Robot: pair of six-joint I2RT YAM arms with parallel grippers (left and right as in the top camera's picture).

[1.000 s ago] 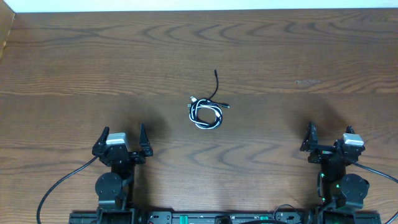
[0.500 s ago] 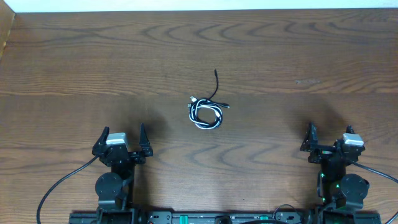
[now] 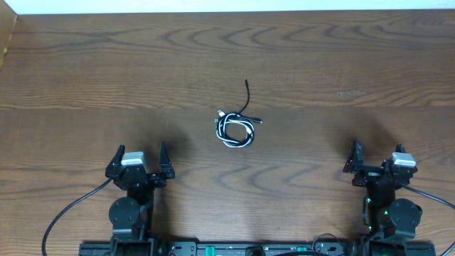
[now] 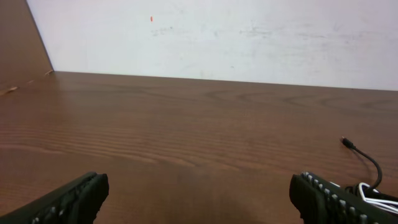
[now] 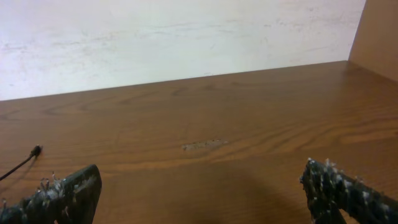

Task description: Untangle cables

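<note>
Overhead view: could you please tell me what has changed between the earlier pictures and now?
Nothing has visibly changed. The small coiled bundle of thin white and black cables lies in the same spot on the brown wooden table, untouched. The left gripper and right gripper stay open and empty near the front edge, well apart from it.

No text, label, brand, number or sign can be read in any view. A tiny red speck (image 4: pixel 151 18) on the white wall (image 4: pixel 249 43), far ahead of the left gripper (image 4: pixel 199 190), is too small to make out.
</note>
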